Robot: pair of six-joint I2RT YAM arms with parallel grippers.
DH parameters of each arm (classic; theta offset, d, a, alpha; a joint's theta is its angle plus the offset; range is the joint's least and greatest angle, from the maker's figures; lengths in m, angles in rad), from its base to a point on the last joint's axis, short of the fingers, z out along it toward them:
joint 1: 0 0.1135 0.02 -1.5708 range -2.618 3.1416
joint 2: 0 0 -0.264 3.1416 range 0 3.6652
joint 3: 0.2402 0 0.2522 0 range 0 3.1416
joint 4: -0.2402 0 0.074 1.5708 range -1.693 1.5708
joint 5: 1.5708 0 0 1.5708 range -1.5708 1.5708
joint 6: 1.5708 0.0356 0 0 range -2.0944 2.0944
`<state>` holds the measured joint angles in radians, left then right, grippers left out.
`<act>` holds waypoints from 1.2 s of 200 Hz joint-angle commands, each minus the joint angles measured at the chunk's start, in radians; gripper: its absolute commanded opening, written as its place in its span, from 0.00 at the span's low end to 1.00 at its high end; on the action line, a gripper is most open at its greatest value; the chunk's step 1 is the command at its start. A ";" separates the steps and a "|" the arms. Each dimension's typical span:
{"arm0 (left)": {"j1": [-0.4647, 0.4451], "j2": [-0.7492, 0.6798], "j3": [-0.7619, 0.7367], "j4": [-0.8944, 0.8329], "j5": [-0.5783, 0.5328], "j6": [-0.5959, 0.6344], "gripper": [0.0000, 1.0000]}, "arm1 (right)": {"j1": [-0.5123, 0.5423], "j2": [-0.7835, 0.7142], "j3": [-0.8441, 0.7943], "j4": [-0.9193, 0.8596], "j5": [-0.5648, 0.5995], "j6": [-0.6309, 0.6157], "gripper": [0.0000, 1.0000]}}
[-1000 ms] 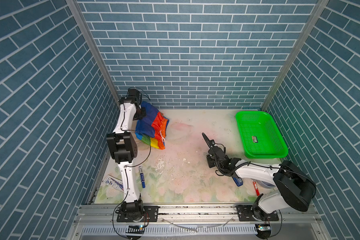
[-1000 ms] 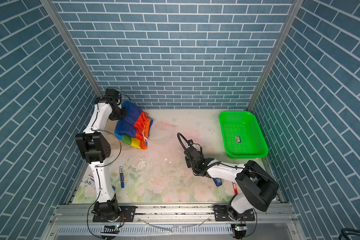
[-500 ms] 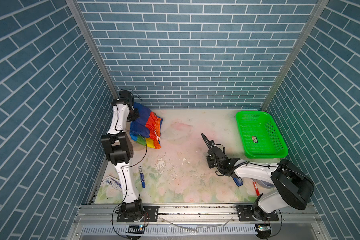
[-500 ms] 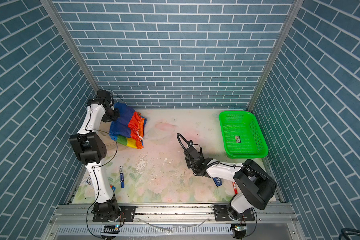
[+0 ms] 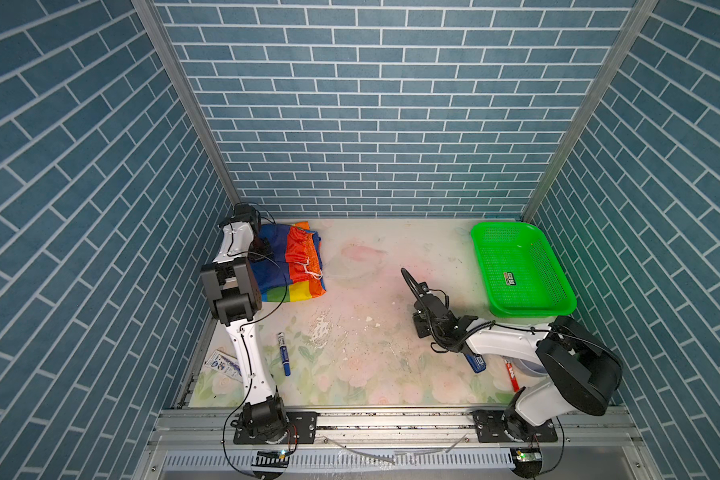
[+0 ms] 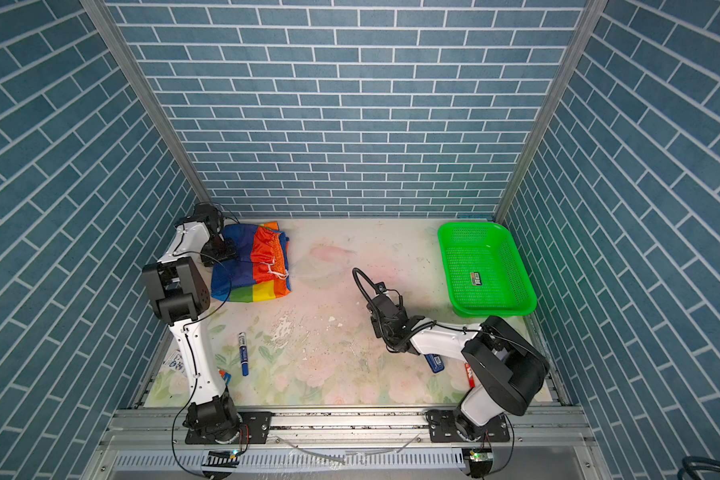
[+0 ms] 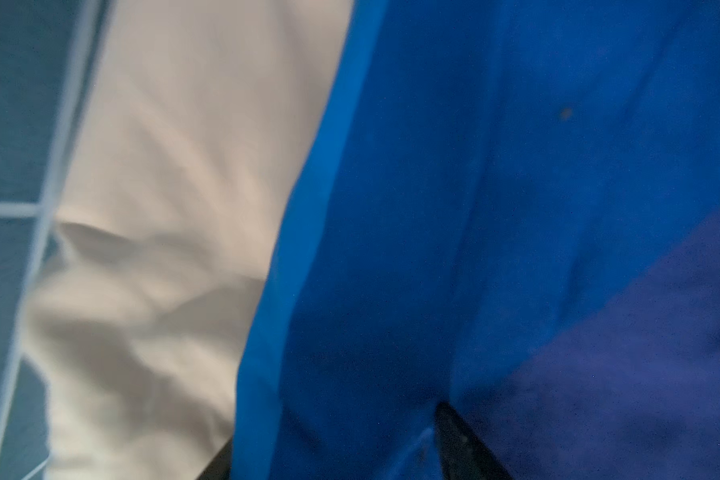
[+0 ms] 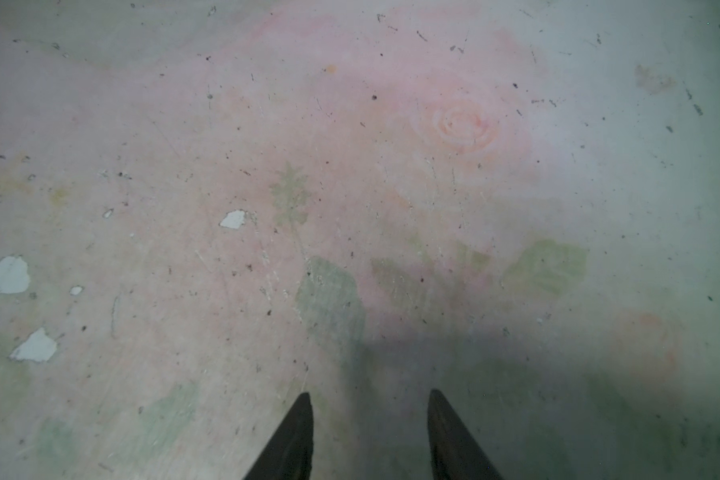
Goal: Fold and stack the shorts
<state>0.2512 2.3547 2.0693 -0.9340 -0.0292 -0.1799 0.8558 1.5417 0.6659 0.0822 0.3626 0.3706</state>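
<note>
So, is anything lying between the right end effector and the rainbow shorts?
Nothing visible. Only bare table lies between the right end effector and the rainbow shorts; the marker sits nearer the front, off that line.

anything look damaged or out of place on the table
The floral print on the table is chipped, with white flaked patches near the middle. A blue marker lies loose beside the left arm. The rainbow shorts in the far left corner look fine.

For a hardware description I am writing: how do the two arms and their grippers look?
Both the left arm and the right arm have white tubular links, bulky black joint housings and thin black cables looping alongside. The right gripper has black fingers tapering to points. No markings are legible.
</note>
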 commanded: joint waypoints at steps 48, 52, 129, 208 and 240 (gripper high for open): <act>0.000 0.027 0.025 -0.073 -0.095 -0.043 0.79 | -0.008 0.022 0.045 -0.024 0.006 0.030 0.45; 0.000 0.018 0.031 -0.083 -0.095 -0.049 0.79 | -0.008 0.021 0.046 -0.026 0.005 0.028 0.45; -0.087 -0.523 -0.178 -0.074 -0.126 -0.138 1.00 | -0.036 -0.193 0.090 -0.159 0.032 0.021 0.99; -0.313 -1.181 -0.830 0.371 -0.147 -0.135 1.00 | -0.207 -0.532 0.083 -0.266 0.056 -0.055 0.99; -0.339 -1.397 -1.085 0.690 -0.162 -0.141 1.00 | -0.326 -0.574 0.038 -0.243 0.065 -0.136 0.99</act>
<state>-0.0860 1.0786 1.1027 -0.5663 -0.1570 -0.3248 0.5915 0.9924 0.7265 -0.1490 0.4042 0.3225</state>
